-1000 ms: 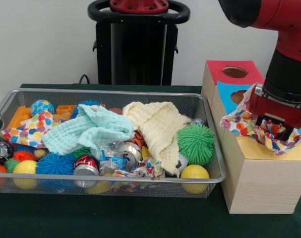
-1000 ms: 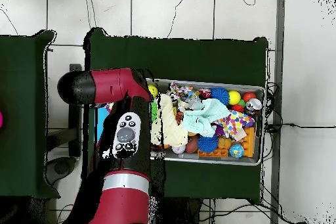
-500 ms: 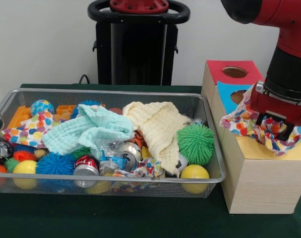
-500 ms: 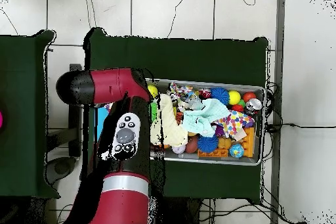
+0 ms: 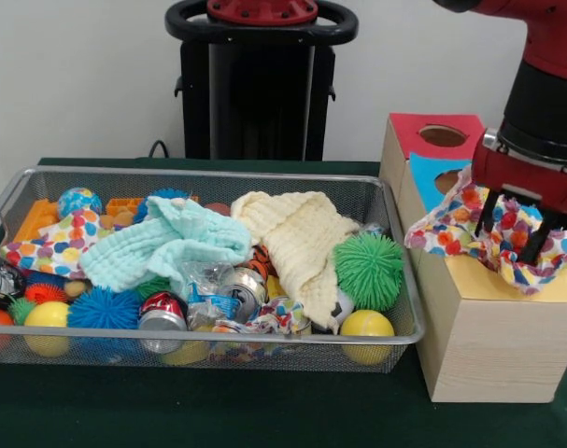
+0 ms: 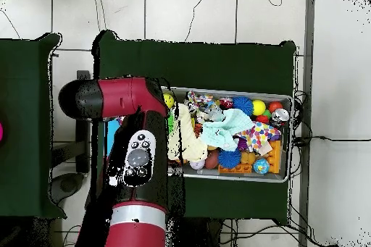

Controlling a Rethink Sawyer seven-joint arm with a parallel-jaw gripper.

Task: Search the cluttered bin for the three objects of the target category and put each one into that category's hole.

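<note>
Front view, end effector: the end effector (image 5: pixel 514 231) hangs over the wooden box (image 5: pixel 493 336) at the right, its dark fingers (image 5: pixel 537 238) pointing down and set a little apart, with folds of a spotted cloth (image 5: pixel 456 227) between and around them; it has released that cloth.
Released cloth: white with coloured dots, it lies over the box top, one corner reaching left toward the basket, another lying on the yellow panel (image 5: pixel 470 280).
Box top: a red panel (image 5: pixel 414 126) with a round hole (image 5: pixel 442 135) at the far end, a blue panel (image 5: pixel 425 170) with a second hole (image 5: pixel 448 181) partly covered by the cloth, then the yellow panel nearest.
Basket: a wire basket (image 5: pixel 208 347) sits on the green desk (image 5: pixel 218 411) just left of the box, full of clutter.
Basket contents: a pale green cloth (image 5: pixel 166 245) and a cream cloth (image 5: pixel 297 238) on top in the middle, a second spotted cloth (image 5: pixel 54 245) at the left, a green spiky ball (image 5: pixel 369 270), a blue spiky ball (image 5: pixel 104 308), yellow balls (image 5: pixel 367 324), crushed cans (image 5: pixel 241 287).
Overhead view: the arm (image 6: pixel 134 157) covers the box and the end effector; the basket lies to its right.
</note>
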